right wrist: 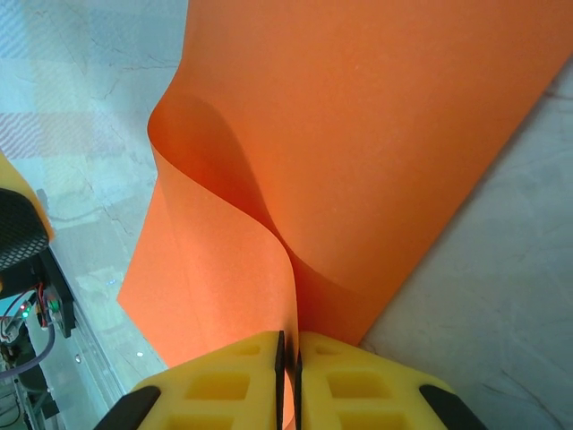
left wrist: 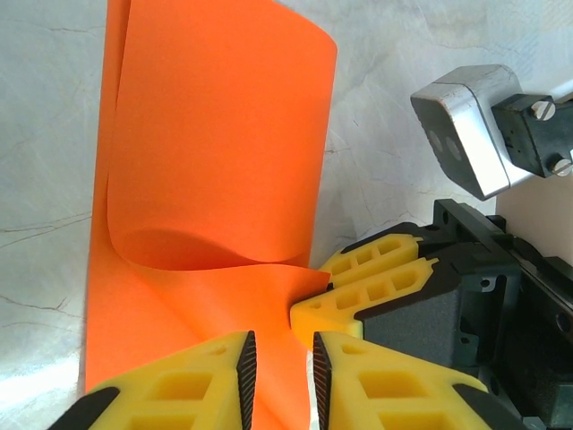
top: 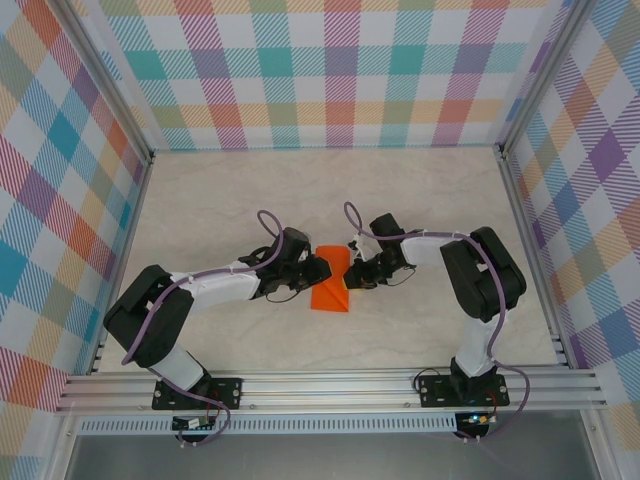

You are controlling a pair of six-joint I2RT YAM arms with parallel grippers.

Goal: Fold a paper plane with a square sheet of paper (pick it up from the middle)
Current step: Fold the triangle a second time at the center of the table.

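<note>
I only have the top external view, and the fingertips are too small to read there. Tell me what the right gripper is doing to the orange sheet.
Observer: From its own wrist camera, the right gripper is slightly open around an edge of the square sheet of paper, with the paper in the narrow gap between its jaws.
Operator: Now report the left gripper.
Observer: The left gripper has its jaws slightly apart over the sheet, and orange shows in the gap. I cannot tell whether they touch the paper.
Operator: Describe the paper's shape.
Observer: It has a diagonal crease. One layer bends up and over the lower layer in a soft curve.
</note>
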